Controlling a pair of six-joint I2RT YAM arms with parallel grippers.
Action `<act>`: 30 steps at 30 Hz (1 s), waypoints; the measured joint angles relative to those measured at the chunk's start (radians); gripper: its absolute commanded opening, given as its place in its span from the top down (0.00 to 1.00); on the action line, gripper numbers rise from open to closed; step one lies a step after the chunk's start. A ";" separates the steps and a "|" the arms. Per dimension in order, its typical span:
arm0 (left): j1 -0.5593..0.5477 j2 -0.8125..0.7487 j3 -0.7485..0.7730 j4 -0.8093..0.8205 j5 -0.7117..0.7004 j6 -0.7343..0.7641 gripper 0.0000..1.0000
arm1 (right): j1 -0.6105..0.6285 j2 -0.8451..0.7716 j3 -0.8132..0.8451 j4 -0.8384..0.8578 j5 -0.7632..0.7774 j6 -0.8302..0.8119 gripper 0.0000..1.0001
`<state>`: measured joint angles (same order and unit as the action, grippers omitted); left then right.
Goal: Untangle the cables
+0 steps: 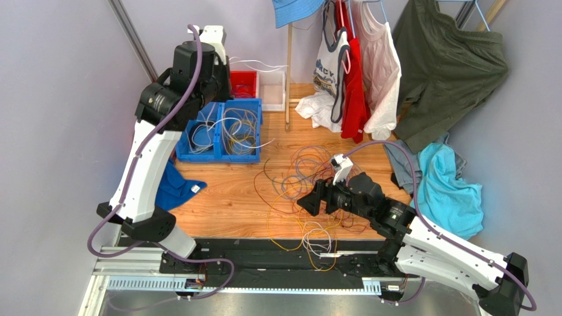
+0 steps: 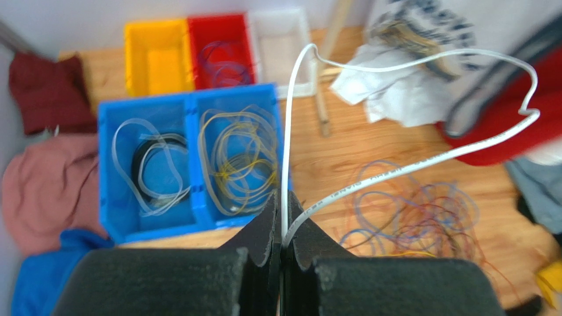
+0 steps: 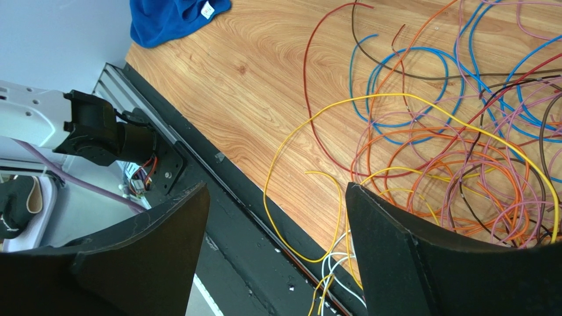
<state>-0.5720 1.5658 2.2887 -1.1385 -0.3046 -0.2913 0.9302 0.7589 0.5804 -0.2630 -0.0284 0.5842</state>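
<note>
The left gripper pinches a white cable high over the blue bin, apparently to sort it there. The right gripper, jaws spread, hovers at the tangled cables near that bin.

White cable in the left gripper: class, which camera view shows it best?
Left wrist view: the white cable rises from the shut left gripper and its whole loop shows. Top external shows only a thin strand of it near the white bin and another over the blue bin; right wrist shows none of it.
</note>
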 measured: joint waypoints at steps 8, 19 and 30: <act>0.359 -0.019 -0.364 0.144 0.111 -0.097 1.00 | 0.000 -0.063 -0.026 -0.001 0.001 0.026 0.23; 0.548 -0.006 -0.518 0.371 0.150 -0.210 1.00 | 0.000 -0.062 -0.044 0.011 0.001 0.033 0.23; 0.557 0.056 -0.793 0.607 0.078 -0.226 1.00 | 0.000 -0.040 -0.066 0.022 0.002 0.032 0.24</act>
<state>-0.0154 1.6215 1.4960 -0.5312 -0.2264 -0.5175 0.9302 0.7189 0.5144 -0.2409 -0.0269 0.6163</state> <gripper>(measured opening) 0.018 0.762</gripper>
